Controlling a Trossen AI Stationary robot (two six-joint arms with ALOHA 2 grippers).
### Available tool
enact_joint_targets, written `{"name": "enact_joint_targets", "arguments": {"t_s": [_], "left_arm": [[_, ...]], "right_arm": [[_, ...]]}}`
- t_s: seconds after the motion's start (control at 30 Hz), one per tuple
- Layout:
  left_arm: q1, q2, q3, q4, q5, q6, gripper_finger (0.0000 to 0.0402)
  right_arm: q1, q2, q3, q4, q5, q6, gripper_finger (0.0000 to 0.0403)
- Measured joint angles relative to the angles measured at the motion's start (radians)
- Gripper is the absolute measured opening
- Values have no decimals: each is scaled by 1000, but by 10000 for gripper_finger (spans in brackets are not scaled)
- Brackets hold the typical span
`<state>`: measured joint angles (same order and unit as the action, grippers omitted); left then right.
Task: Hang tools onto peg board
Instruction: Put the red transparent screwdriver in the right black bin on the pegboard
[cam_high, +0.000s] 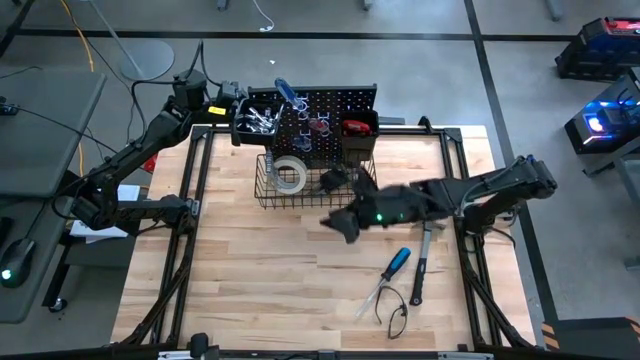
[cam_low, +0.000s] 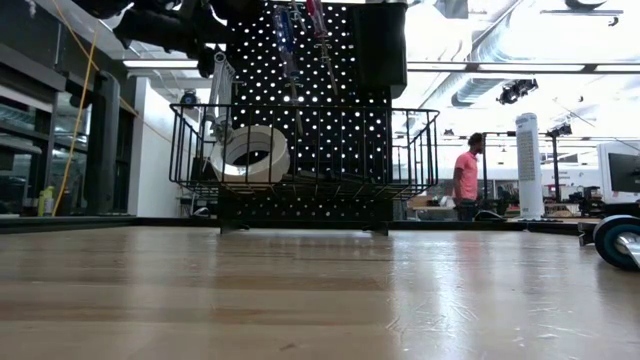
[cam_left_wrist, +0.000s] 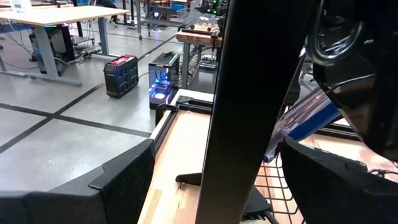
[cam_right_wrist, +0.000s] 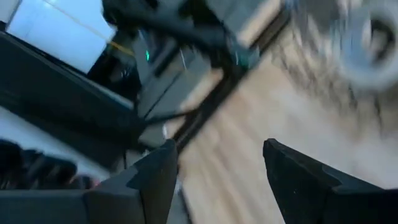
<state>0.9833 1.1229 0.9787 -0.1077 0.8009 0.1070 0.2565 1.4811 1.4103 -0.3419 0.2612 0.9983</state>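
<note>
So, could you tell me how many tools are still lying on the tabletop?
2: a blue-handled screwdriver and a black-handled hammer beside it, both right of centre. Others may be hidden under the right arm.

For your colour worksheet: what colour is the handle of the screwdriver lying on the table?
Blue, clearest in the high view: screwdriver.

Even, bright overhead light in the high view; soft shadows under the arms on the bench (cam_high: 250, 270). Low view: ceiling lights blow out behind the peg board (cam_low: 330, 110), leaving it in silhouette; sheen on the near bench. Right wrist view heavily motion-blurred (tape roll smeared). Left wrist foreground dark, soft.
</note>
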Motion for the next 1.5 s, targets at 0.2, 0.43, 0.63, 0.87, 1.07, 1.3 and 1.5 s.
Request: {"name": "enact_joint_targets", "arguments": {"t_s": [0.2, 0.43, 0.63, 0.87, 1.07, 1.3, 1.5], "left_arm": [[0, 0, 0, 0, 0, 0, 323], [0, 0, 0, 0, -1, 0, 323], [0, 0, 0, 0, -12, 1, 323], [0, 0, 0, 0, -20, 1, 323], [0, 0, 0, 0, -21, 1, 323], [0, 0, 0, 0, -24, 14, 323], [0, 0, 0, 1, -27, 27, 323]], "right_arm": [[-111, 3, 143, 94, 70, -337, 224], [-192, 18, 307, 101, 118, -787, 224], [-224, 130, 381, -68, 270, -1121, 224], [-264, 203, 416, -84, 384, -1268, 224], [-311, 209, 406, -70, 340, -1239, 225], [-370, 210, 375, -66, 298, -1185, 224], [-391, 232, 374, -59, 249, -1199, 194]]}}
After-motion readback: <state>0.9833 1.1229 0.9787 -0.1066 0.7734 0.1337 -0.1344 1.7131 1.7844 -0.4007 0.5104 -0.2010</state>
